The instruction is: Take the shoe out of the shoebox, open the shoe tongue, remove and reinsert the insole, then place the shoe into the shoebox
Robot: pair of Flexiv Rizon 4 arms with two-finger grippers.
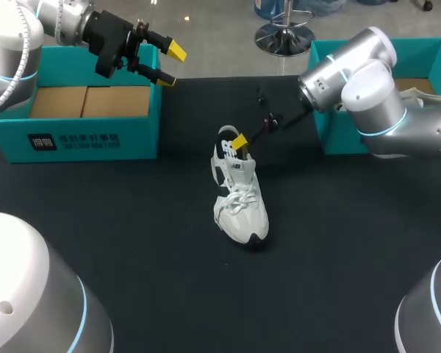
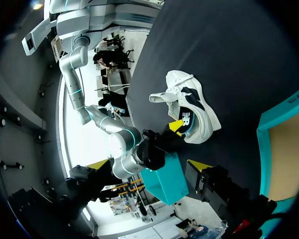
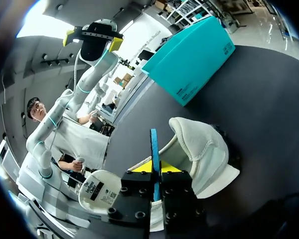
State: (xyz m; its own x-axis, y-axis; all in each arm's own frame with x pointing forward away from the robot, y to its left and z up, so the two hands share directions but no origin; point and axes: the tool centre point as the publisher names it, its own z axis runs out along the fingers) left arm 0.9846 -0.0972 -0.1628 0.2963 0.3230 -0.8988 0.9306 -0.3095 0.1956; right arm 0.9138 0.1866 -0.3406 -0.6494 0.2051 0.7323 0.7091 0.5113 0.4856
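R: my right gripper [image 3: 154, 168] clamps the thin blue-edged insole [image 3: 153, 142] at the heel opening | white-and-black mesh sneaker [image 1: 239, 200] mid black table [image 1: 132, 250] | left gripper [image 1: 170, 65] spread above the teal cardboard shoebox [image 1: 95, 140], far-left corner | insole step, I judge; next needs the shoe steadied.

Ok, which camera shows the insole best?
Right wrist view: the insole shows as a thin blue strip, edge-on, pinched in the right claw beside the shoe. Head and left wrist views show the shoe and a yellow fingertip at its opening, and part of the insole.
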